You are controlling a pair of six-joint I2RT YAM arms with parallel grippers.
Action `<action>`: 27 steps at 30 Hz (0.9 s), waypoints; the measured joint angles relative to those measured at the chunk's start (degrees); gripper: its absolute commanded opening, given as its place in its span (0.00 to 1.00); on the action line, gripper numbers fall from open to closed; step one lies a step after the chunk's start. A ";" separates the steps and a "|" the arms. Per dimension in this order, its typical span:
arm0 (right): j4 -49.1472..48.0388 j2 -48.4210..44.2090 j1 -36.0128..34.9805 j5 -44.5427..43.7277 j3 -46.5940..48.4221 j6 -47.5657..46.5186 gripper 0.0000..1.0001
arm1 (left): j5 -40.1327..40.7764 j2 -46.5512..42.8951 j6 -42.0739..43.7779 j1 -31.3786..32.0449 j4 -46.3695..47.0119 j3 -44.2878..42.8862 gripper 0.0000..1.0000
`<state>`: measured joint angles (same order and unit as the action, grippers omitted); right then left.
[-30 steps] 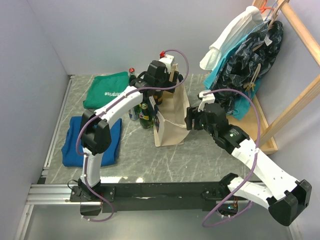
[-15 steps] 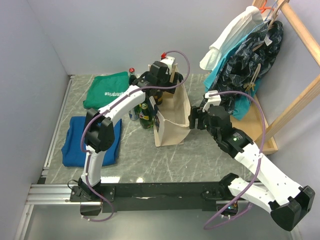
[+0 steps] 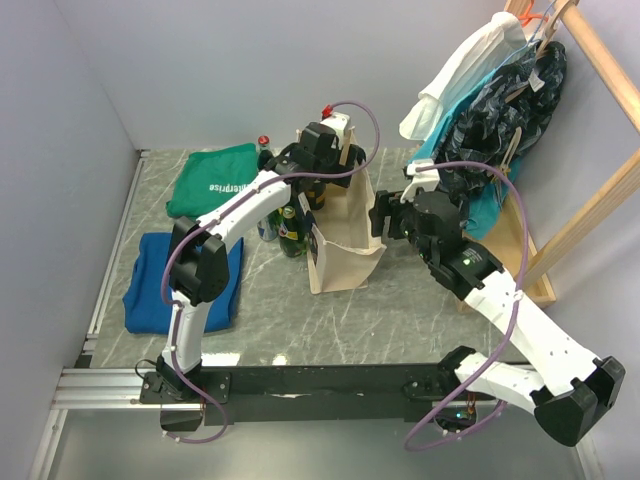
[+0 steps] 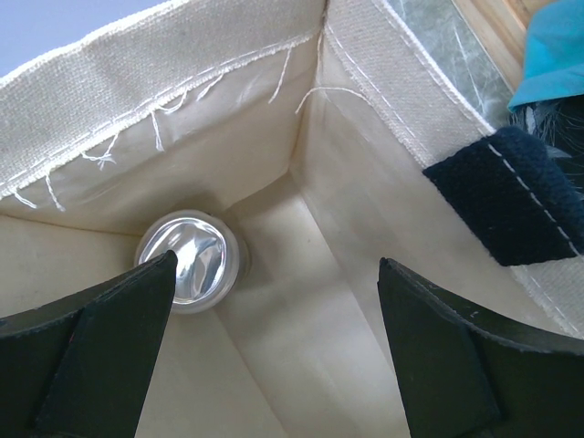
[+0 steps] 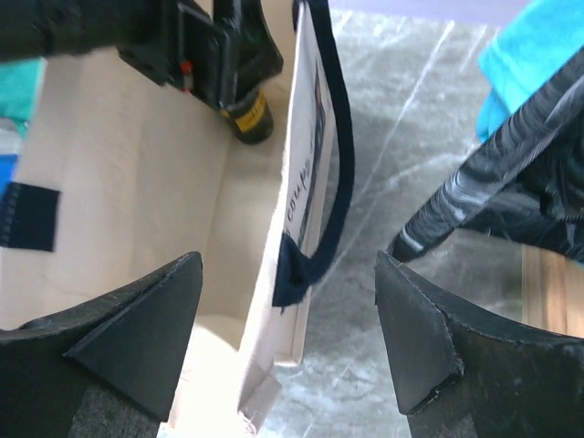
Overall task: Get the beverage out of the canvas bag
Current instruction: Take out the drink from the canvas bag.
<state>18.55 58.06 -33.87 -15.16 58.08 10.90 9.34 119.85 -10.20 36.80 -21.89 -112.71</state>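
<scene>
Left wrist view looks at a slant down into the canvas bag (image 4: 228, 119), where the beverage (image 4: 192, 262) stands on the bag's floor in a far corner, only its round silvery top showing. The left hand (image 4: 276, 269) hangs over the mouth, jaws spread wide and empty. The top lies off-centre, close under the jaw on the view's left, while the other jaw is nearer the wall with the navy handle (image 4: 511, 196).

From overhead, the bag stands upright on the desk (image 3: 400, 310), green bottles (image 3: 290, 225) just beside it. The right hand (image 3: 383, 222) sits at the bag's right wall. Its own camera shows its jaws parted on either side of that wall and handle, pinching nothing.

The step in hand appears to be the reach into the bag. Done well, the left hand would first shift toward the corner until the top sits midway between its jaws. It would then drop straight, keeping clear of the canvas, close on the body below the top, and lift vertically. With the right hand holding nothing, the soft walls are unsteadied and could sag inward or ride up with the lift. A hold on the rim would likely help.

Compared with a second ago, the right hand's jaws stand wider and the hand has moved slightly toward the desk's far side. The bag's mouth looks about the same, still drawn out to the right. The left hand has barely moved.
</scene>
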 measured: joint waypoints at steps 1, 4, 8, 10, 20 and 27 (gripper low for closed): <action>-0.09 0.04 0.00 0.22 0.48 -0.20 0.82 | 0.09 0.00 -0.02 -0.02 -0.04 0.00 0.96; -0.09 0.04 0.00 0.59 1.95 -1.07 0.83 | 0.66 0.02 -0.15 -0.13 -0.33 -0.09 0.96; -0.07 -0.15 0.00 0.96 2.40 -1.86 0.83 | 2.25 0.22 -0.76 -0.22 -0.61 -0.68 0.96; -0.07 -0.28 0.00 1.31 2.38 -1.90 0.83 | 4.02 0.42 -1.62 -0.22 -0.61 -0.92 0.96; -0.66 -3.45 0.00 1.81 1.86 -2.03 0.85 | 9.09 2.05 -4.74 -0.87 -1.60 -3.04 0.96; -1.51 -4.02 0.00 2.73 0.04 -2.05 0.86 | 8.11 3.34 -5.20 -1.01 -2.54 -5.05 0.96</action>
<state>17.04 54.04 -33.87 -12.43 58.13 8.84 17.45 123.20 -15.40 35.79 -24.43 -117.75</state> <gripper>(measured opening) 0.853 0.966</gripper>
